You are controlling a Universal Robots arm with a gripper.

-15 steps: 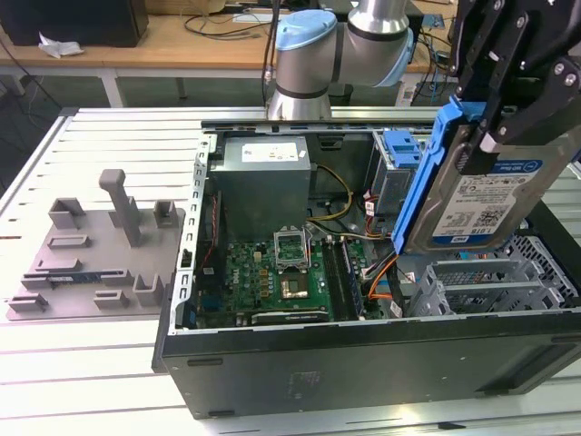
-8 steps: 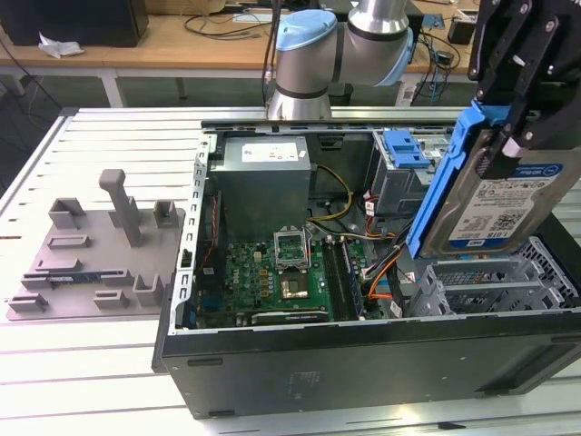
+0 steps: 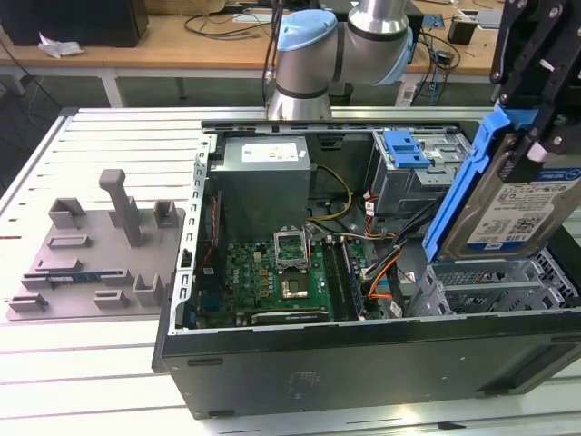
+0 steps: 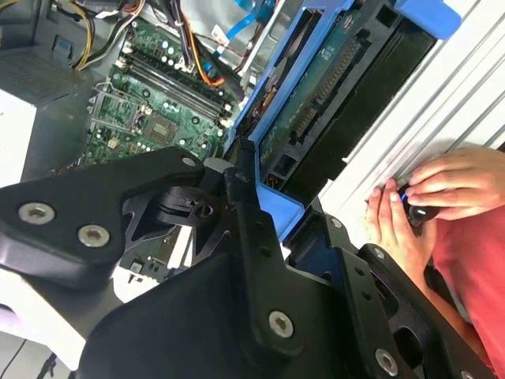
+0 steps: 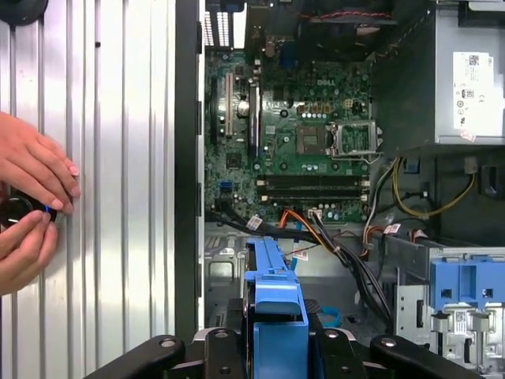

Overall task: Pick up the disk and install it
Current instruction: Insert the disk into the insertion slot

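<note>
Slatted metal desk, open PC case on it, disk up in the air.
Exterior view's left: grey fixture plate, bare slats around it; over at its right, the end effector is clamped on the disk, tilted above the drive cage.

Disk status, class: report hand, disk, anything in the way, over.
Hand shut on the disk, held tilted above the drive cage. Not installed. Person's hands over the table beside the case.

Cable bundle beside drive cage; motherboard unobstructed.
</note>
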